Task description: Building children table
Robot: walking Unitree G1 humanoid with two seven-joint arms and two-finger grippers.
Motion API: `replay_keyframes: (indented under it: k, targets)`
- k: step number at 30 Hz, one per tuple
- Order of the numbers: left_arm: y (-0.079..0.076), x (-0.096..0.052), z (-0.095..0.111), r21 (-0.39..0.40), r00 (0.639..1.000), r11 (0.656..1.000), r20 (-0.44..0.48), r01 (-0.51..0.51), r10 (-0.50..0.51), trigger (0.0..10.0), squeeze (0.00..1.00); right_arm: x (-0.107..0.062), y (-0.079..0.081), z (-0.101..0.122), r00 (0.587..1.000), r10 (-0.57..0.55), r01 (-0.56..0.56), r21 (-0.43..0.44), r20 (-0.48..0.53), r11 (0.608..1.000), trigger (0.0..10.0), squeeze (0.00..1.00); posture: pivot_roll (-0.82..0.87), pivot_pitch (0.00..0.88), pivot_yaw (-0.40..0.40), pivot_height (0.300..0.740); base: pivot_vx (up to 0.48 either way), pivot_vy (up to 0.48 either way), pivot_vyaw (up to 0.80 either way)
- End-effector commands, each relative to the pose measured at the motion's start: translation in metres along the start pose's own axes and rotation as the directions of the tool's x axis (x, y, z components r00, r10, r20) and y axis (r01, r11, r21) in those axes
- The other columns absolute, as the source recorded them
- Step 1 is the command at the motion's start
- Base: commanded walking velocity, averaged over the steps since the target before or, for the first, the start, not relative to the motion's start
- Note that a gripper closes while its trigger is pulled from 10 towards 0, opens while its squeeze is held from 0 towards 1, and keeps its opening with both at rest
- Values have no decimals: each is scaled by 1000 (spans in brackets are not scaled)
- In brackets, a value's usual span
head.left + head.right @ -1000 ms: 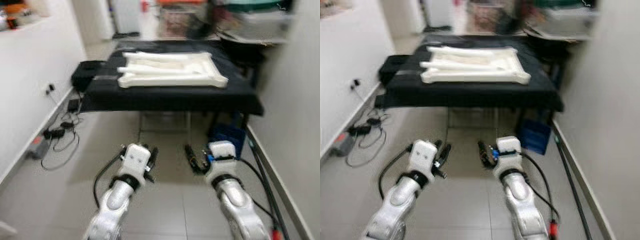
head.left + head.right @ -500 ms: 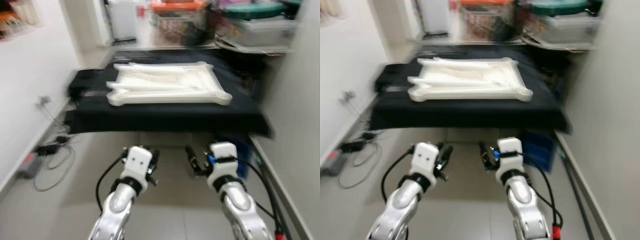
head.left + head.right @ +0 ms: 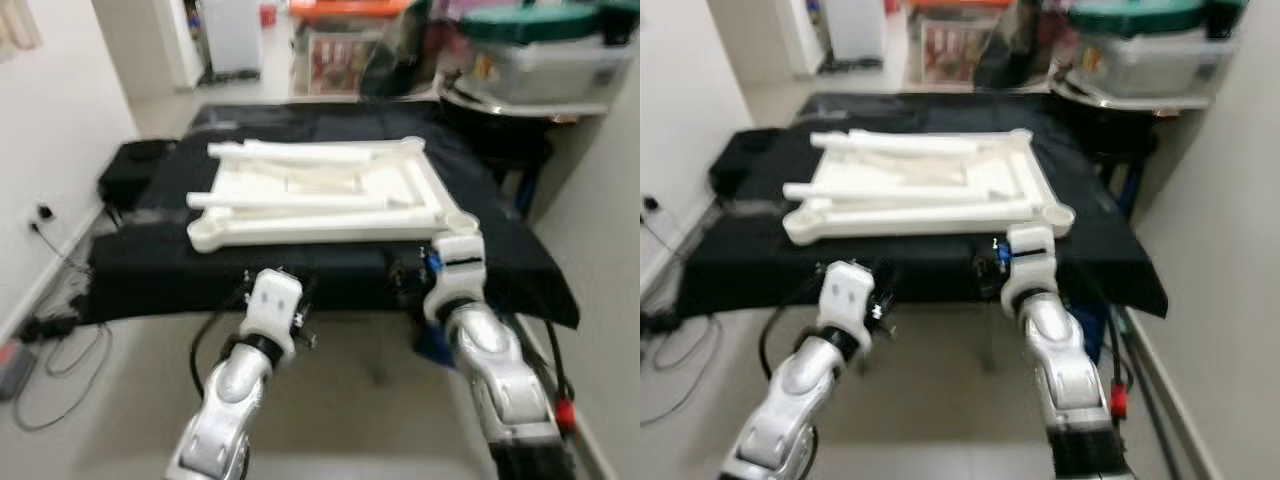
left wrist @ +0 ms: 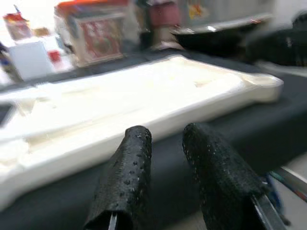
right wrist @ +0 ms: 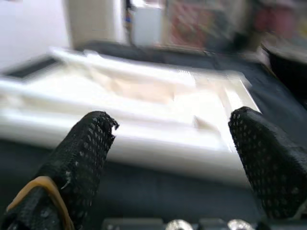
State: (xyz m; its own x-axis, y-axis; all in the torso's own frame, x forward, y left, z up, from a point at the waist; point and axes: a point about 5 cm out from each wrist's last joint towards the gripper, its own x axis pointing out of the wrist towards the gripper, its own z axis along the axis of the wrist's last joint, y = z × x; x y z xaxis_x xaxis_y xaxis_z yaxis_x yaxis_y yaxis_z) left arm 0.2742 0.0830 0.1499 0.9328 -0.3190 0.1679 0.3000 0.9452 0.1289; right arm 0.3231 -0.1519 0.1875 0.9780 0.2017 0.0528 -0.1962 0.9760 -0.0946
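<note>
The white children's table top (image 3: 330, 215) lies upside down on a low table covered in black cloth (image 3: 150, 270). Loose white legs (image 3: 290, 203) lie across it. My left gripper (image 3: 302, 300) hovers just before the cloth's front edge, below the top's left part; in the left wrist view its fingers (image 4: 127, 172) are partly open and hold nothing. My right gripper (image 3: 405, 278) is at the same edge, below the top's right corner (image 3: 458, 220). In the right wrist view it (image 5: 172, 124) is open wide, facing the white top (image 5: 144, 103).
An orange-lidded box (image 3: 345, 40) and a green-lidded clear bin (image 3: 540, 50) stand behind the table. A black bag (image 3: 130, 170) rests at its left end. White walls close in on both sides. Cables (image 3: 50, 335) lie on the floor at the left.
The camera has come closer to the black table, which now looks larger. Both grippers have gone from above the floor to right at the table's front edge.
</note>
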Motion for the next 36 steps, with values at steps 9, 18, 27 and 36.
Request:
replay_keyframes:
  k: [9, 18, 27, 36]
  targets:
    - [6, 0, 2, -9, 1000, 1000, -1, -29, 29, 10000, 0, 31, -7, 48, 980, 198, -200, -46, -30, 979, 10000, 0, 83, 0, -40, 740, 373, 0, 0]
    - [-3, 6, 15, -56, 999, 998, 37, 21, -19, 10000, 0, 54, -4, 79, 801, 542, -585, -145, -254, 798, 10000, 0, 84, 0, -54, 740, 0, 0, 0]
    - [-32, -5, 22, -170, 979, 965, 56, 202, -195, 10000, 0, 80, -9, 96, 698, 561, -695, -231, -445, 681, 10000, 0, 69, 0, -82, 740, 0, 0, 0]
    - [-59, -26, 21, -237, 938, 910, 33, 342, -344, 10000, 0, 88, 11, 96, 599, 586, -781, -237, -546, 578, 10000, 800, 65, 52, -106, 740, 0, 0, 0]
